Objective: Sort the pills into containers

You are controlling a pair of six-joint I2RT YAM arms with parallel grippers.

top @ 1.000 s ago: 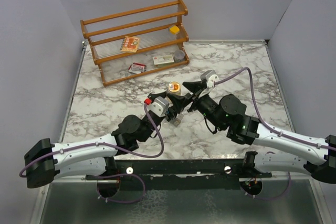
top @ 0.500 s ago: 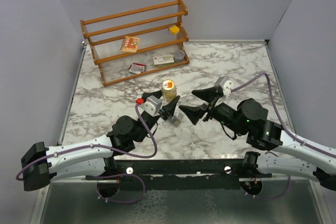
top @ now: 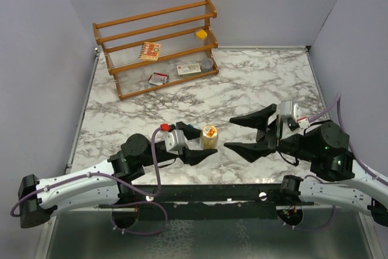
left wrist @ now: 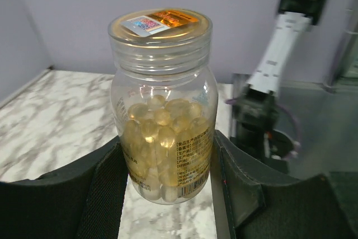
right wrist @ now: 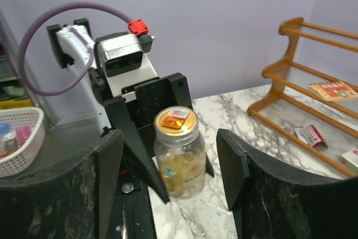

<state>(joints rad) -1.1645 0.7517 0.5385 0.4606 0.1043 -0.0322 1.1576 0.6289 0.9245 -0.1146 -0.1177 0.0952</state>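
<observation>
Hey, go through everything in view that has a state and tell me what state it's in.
Clear plastic pill bottle: upright, gold-topped screw cap on, roughly half full of yellow capsules.
Left claw: shut on the bottle.
Right claw: open, empty, clear of the bottle.
Wooden rack: standing, packets on its shelves.

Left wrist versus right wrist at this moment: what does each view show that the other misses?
Only the left wrist view: the barcode label on the bottle's side, and part of the right arm behind it. Only the right wrist view: the wooden rack with packets, a white basket, and the open right gripper. Both: the pill bottle, lid on, clamped by the left gripper over the marble table.
</observation>
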